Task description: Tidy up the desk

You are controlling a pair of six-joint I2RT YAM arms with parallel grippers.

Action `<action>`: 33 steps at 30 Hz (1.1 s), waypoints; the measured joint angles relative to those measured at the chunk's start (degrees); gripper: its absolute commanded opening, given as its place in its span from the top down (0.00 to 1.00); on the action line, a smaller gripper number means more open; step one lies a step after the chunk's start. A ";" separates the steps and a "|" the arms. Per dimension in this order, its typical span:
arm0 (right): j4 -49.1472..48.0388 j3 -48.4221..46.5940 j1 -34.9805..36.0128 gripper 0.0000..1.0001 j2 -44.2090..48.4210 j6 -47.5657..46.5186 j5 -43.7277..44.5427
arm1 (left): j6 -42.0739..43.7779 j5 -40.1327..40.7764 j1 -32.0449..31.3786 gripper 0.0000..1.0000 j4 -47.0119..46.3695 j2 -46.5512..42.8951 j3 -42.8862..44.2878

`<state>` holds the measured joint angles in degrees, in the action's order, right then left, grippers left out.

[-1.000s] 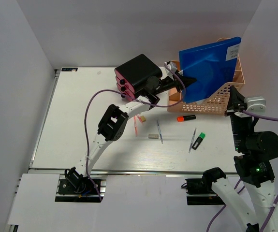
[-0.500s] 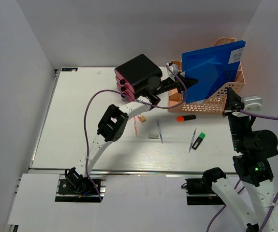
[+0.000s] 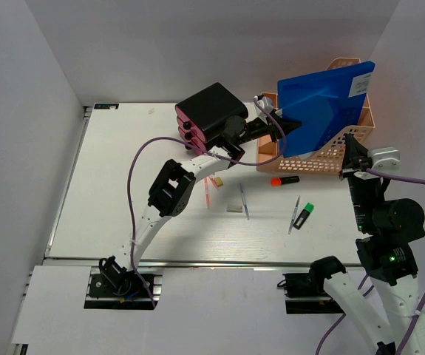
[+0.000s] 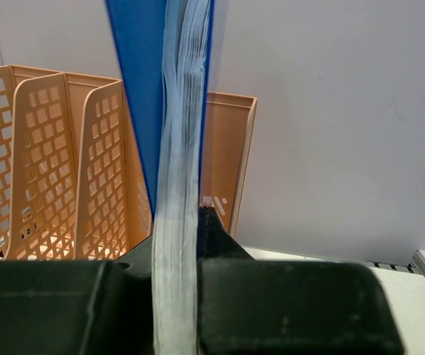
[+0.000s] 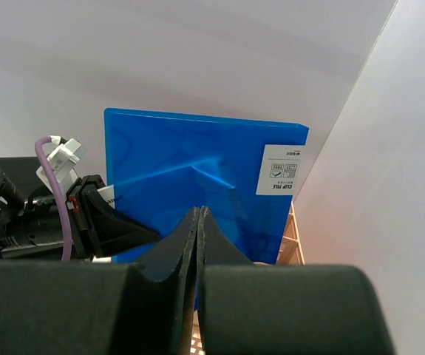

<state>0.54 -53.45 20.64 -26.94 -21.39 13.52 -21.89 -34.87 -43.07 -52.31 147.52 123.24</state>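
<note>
White tabletop spreads below, with a rack at two o'clock. The left tool pinches the blue folder, upright in the rack, so filing seems in hand. The right tool hovers nearby, pressed together and empty. Next, release cleanly, then gather the pens.

Left gripper on blue folder

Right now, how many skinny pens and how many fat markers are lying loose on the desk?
Skinny pens: 3 (red pen, middle pen, right pen)
Fat markers: 2 (orange marker, green marker)
Total: 5
</note>
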 measured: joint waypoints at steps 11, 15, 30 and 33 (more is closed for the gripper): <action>0.02 0.02 -0.02 1.00 0.00 0.02 -0.20 | 0.00 1.11 0.00 1.00 0.81 0.00 0.26; 0.00 0.02 0.00 1.00 0.00 0.02 -0.20 | -0.09 1.64 0.00 1.00 0.37 0.00 0.42; 1.92 0.76 0.00 1.00 0.13 0.15 -0.22 | -1.22 2.97 0.59 1.00 -0.50 0.00 1.42; 2.47 0.83 0.00 1.00 0.17 0.17 -0.22 | -2.08 3.34 0.52 1.00 -0.92 0.04 1.49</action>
<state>3.01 -52.62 20.64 -26.76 -21.21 13.30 -23.97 -31.53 -42.54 -53.23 147.57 124.73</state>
